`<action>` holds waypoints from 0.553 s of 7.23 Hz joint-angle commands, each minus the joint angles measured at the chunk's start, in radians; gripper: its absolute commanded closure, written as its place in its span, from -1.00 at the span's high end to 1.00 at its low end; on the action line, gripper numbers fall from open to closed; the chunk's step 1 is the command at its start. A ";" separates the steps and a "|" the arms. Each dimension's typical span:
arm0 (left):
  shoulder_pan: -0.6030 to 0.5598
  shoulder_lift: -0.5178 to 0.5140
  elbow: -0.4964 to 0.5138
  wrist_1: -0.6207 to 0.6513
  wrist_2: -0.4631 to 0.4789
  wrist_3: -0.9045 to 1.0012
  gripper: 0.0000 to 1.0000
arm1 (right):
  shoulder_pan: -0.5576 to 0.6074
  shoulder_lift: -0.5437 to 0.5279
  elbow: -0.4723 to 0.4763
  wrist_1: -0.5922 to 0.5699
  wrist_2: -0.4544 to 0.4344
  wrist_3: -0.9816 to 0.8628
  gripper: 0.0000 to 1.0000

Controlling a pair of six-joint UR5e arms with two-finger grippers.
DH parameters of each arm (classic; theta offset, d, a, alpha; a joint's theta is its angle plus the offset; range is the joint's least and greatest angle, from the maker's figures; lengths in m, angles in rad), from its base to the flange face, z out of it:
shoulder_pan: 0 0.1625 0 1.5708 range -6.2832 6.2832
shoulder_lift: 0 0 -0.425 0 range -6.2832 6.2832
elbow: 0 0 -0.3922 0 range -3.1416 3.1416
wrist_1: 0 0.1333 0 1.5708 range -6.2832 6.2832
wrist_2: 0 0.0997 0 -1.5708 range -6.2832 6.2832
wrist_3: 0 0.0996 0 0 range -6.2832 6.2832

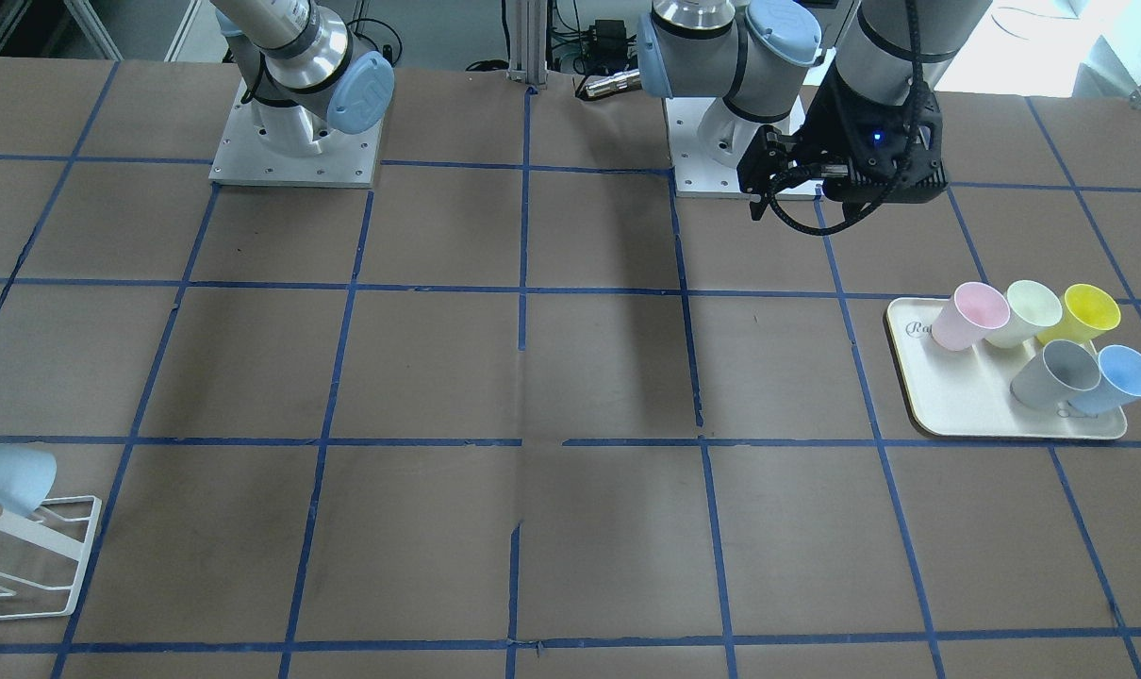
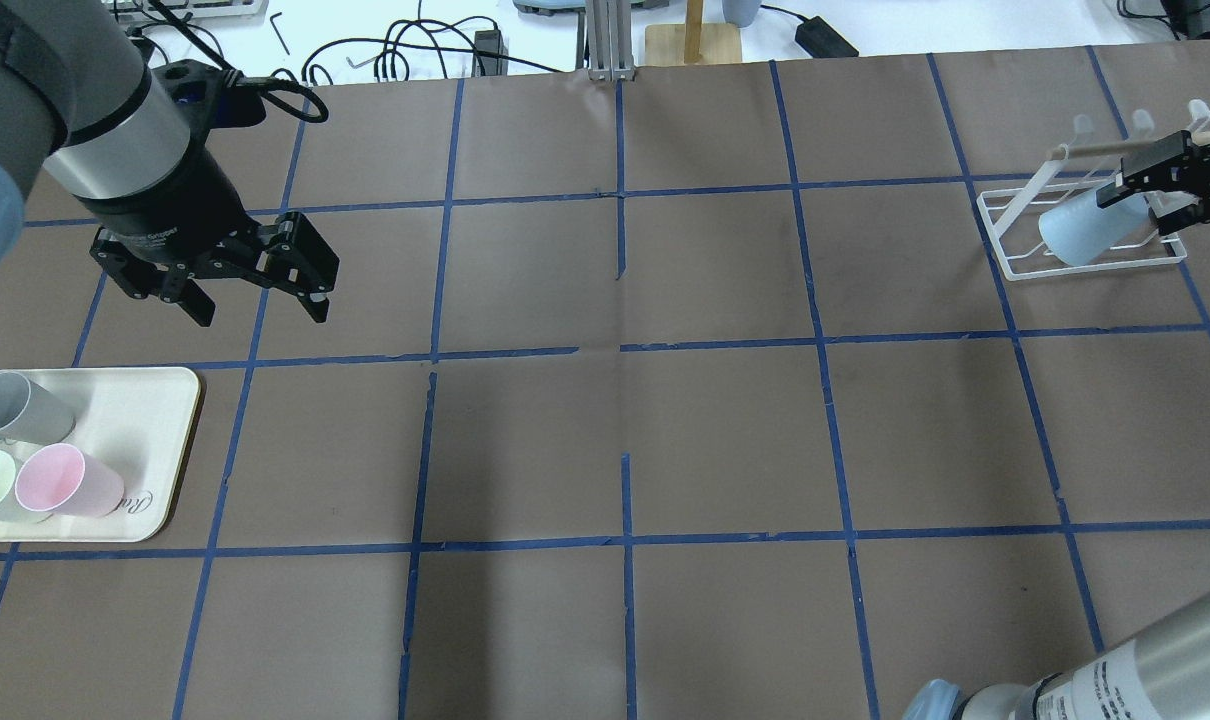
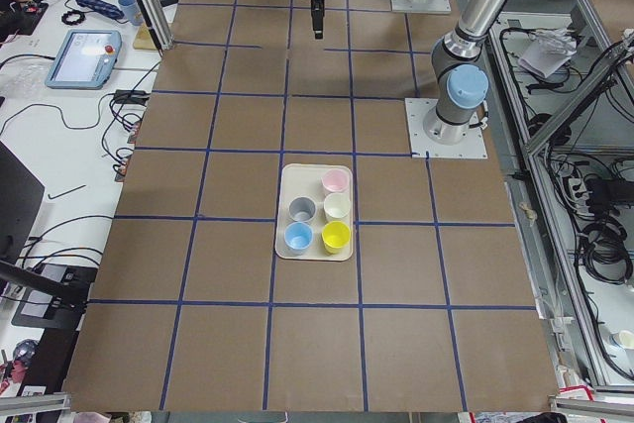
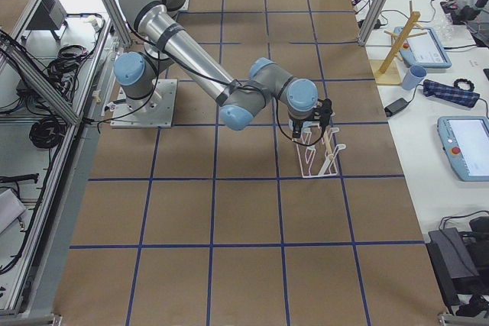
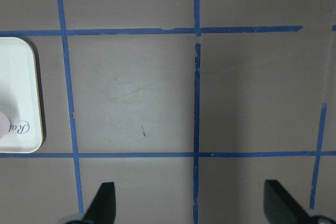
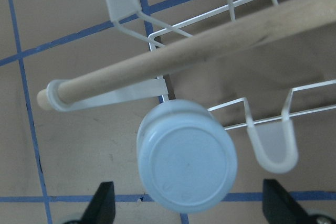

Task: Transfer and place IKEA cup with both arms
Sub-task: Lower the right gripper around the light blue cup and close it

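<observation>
The IKEA cup rests tilted in the white wire rack at the right-hand end of the bench. Its base is turned toward the right claw, whose 2 fingers stand spread on either side of that base, a gap showing at each side. The left claw hangs spread above bare bench, near the cream tray that carries 5 other cups, among them another blue cup.
</observation>
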 commanded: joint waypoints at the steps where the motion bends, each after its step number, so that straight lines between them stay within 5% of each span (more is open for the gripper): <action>1: 0.000 -0.001 0.000 0.007 0.000 0.001 1.00 | 0.001 0.007 0.004 -0.008 0.000 0.003 0.97; 4: 0.002 -0.001 0.000 0.006 -0.009 -0.008 1.00 | 0.003 0.005 0.045 -0.039 0.029 0.003 0.91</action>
